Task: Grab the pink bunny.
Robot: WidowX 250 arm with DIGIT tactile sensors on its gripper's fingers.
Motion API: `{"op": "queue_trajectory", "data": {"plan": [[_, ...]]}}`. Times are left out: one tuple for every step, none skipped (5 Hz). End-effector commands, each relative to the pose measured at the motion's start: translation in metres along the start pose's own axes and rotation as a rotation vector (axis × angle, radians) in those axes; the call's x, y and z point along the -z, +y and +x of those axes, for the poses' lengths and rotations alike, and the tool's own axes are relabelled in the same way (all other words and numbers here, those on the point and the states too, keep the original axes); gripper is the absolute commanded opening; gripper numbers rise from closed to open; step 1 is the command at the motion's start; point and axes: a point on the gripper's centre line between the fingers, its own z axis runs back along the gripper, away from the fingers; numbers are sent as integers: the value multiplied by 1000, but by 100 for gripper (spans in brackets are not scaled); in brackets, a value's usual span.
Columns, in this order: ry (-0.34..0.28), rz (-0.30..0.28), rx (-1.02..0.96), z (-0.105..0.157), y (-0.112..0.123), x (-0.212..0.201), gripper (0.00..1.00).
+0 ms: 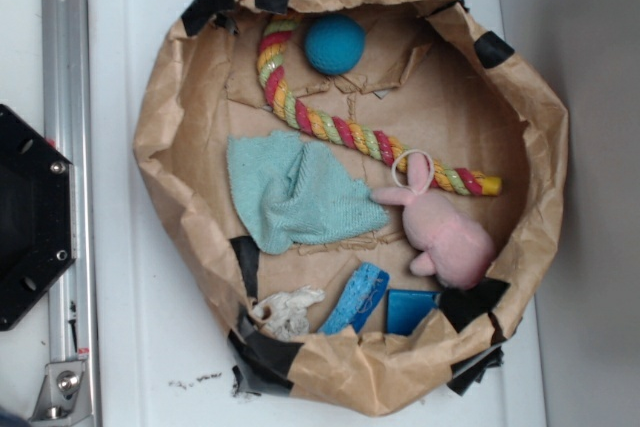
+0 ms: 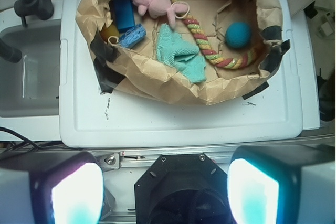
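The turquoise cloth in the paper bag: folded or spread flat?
Loosely crumpled, not flat: the turquoise cloth shows creases and an overlapping flap, in both views.

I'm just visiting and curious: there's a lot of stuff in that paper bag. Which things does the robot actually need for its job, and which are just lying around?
Part of the job:
- pink bunny
- tool, open, far from the bunny

Just lying about:
- twisted rope
- blue ball
- green cloth
- white rag
- two blue blocks
- paper bag holding it all
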Motion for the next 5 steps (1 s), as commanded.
{"op": "queue_trajectory", "data": {"plan": [[0, 0, 0, 0, 0, 0, 100], [36, 62, 165, 46, 16, 41, 100], [33, 24, 212, 94, 35, 69, 100], [56, 17, 331, 139, 48, 106, 100], [59, -15, 503, 165, 33, 140, 100]]}}
